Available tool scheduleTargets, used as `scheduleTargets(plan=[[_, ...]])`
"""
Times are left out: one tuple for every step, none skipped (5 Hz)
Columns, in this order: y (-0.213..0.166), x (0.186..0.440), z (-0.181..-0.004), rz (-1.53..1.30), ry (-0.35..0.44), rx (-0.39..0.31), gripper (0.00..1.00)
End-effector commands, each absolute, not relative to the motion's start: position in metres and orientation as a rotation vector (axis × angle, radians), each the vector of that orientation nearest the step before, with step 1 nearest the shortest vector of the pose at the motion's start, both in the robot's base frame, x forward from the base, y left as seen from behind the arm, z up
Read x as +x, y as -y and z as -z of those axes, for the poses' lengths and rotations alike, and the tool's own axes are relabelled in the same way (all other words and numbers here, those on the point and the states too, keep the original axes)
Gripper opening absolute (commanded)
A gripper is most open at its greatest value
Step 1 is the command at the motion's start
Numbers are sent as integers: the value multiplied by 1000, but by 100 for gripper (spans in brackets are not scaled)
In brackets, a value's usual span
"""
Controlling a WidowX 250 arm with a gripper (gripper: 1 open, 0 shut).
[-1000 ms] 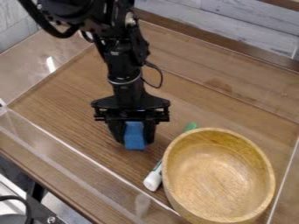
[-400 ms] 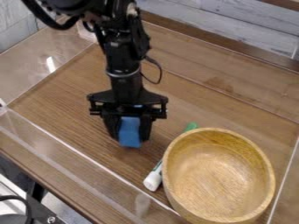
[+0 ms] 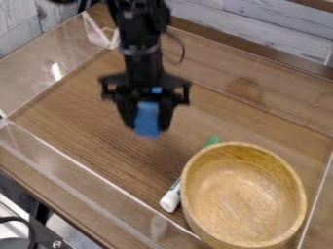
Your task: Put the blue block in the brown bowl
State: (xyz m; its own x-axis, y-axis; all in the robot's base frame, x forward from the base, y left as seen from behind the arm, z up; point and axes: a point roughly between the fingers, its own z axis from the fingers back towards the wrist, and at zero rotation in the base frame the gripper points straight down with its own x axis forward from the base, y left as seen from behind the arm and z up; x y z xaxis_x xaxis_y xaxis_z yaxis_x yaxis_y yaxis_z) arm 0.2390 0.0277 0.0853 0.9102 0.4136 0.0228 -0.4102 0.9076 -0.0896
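Gripper: the gripper [image 3: 148, 109] points down from the black arm [image 3: 140, 44], its jaws clamped on the blue block [image 3: 150, 120], which hangs clear above the table [image 3: 78, 126].
Blue block: held upright between the dark fingers, its lower end showing below them; it sits up and left of the brown bowl [image 3: 243, 192], apart from it.
Brown bowl: rests on the table at the lower right, its thick rim nearest the camera; the inside looks bare wood with grain.
Marker-like thing: a thin white-and-green marker [image 3: 189, 178] lies just beside the bowl's left rim, its white end toward the near edge of the table, its green end toward the back; whether it touches the rim cannot be told.
In the way: only the bowl's left rim and the marker lie on the table between the block and the bowl's hollow.
Clear walls: a transparent barrier [image 3: 92, 185] runs along the near and left sides of the table.
Hard to make out: the gripper and block are motion-blurred, so the finger edges and the block's upper end are unclear; the arm's top is cut off by the frame's upper edge.
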Motion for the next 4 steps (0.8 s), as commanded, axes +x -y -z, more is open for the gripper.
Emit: scheduleTargets(plan=[[-30, 258, -130, -360, 126, -107, 0], [-29, 273, -156, -297, 156, -131, 0], [-30, 285, -163, -243, 173, -134, 0], [-33, 292, -154, -187, 180, -128, 0]])
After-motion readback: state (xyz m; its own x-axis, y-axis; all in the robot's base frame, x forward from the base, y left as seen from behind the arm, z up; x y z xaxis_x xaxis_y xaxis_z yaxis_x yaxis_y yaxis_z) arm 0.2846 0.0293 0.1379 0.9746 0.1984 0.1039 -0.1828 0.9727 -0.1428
